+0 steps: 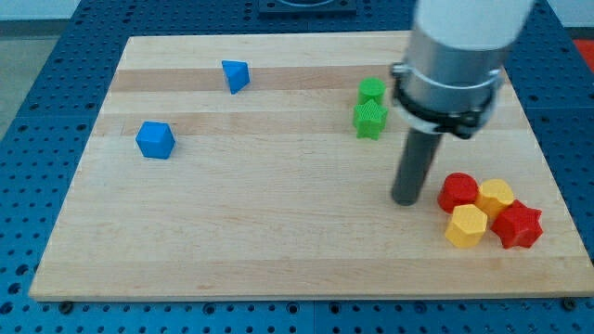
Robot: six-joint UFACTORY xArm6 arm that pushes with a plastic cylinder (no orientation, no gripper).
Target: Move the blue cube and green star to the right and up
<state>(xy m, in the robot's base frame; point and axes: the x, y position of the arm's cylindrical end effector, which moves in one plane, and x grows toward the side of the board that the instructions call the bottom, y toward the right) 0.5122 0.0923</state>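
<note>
Blue cube [155, 140] is located near the counter [278, 232] left edge, green star [369, 120] in the upper middle, just right of centre. My tip [405, 199], a gripperless end effector, holds nothing; red and yellow blocks [489, 212] beside it risk being displaced.

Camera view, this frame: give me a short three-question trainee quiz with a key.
1. True or false: my tip touches the green star.
2. Which block lies farthest toward the view's left? A) blue cube B) blue triangular block C) green block
3. How many blocks form the red-and-yellow cluster at the view's lower right?

Key:
1. False; it stands apart, below and right of the star.
2. A.
3. Four: red block, yellow block, yellow hexagonal block, red star.
</note>
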